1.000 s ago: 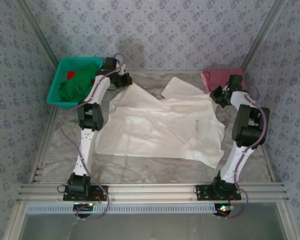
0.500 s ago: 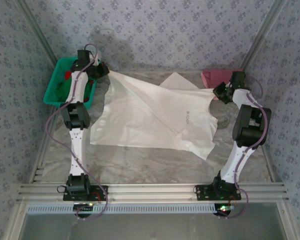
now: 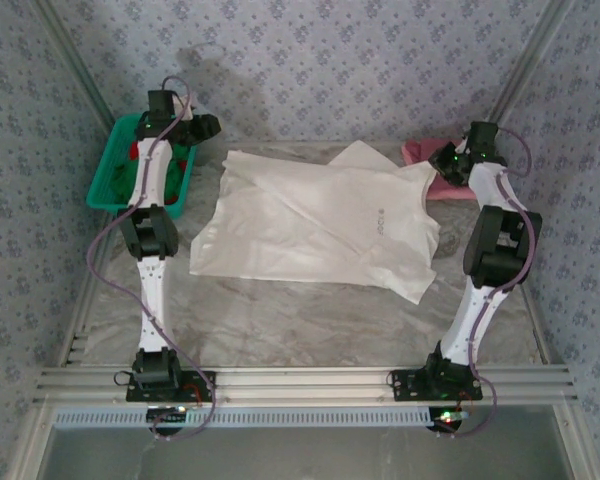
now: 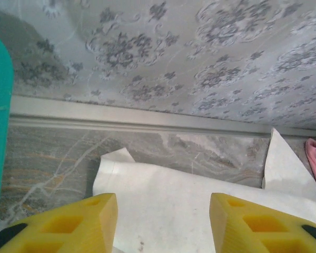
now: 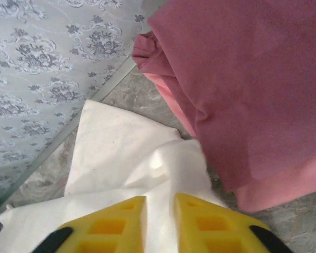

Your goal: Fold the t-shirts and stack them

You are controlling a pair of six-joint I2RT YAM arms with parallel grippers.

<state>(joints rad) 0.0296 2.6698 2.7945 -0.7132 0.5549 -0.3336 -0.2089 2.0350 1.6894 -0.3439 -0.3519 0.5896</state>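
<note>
Ok, biggest first: the table [image 3: 310, 320] carries all. The cream-white t-shirt [image 3: 310, 220] lies spread across its far half, from near the far left corner to the far right corner, mostly flat. One flap is turned over at the far edge and the near right part is wrinkled. I think it is laid out like this so the folds can begin from a flat sheet, i.e. the folding itself is not yet started. The tiny grey chest mark [image 3: 379, 222] faces up, right of centre.

The teal basket [image 3: 110, 180] sits at the far left corner, clear of the shirt, prob. as the source bin. The pink t-shirt [image 3: 420, 155] is at the far right corner, already a folded pile, so I take it as the base of the stack. In the right wrist cam its edge [image 5: 242, 95] is touching the cream cloth [image 5: 126, 153].

Left gripper [image 3: 205, 125] hangs above the far left part of the table, beside the basket. In its wrist cam the jaws are spread wide [image 4: 163, 211], w/ nothing between them. The shirt corner [image 4: 200, 190] lies below, not touched.

Right gripper [image 3: 442, 165] is at the shirt's far right corner. Its jaws [image 5: 160, 221] are almost together, w/ a ridge of cream cloth in the narrow gap. I read this as a release of the shirt, though the contact itself is hidden.
</note>
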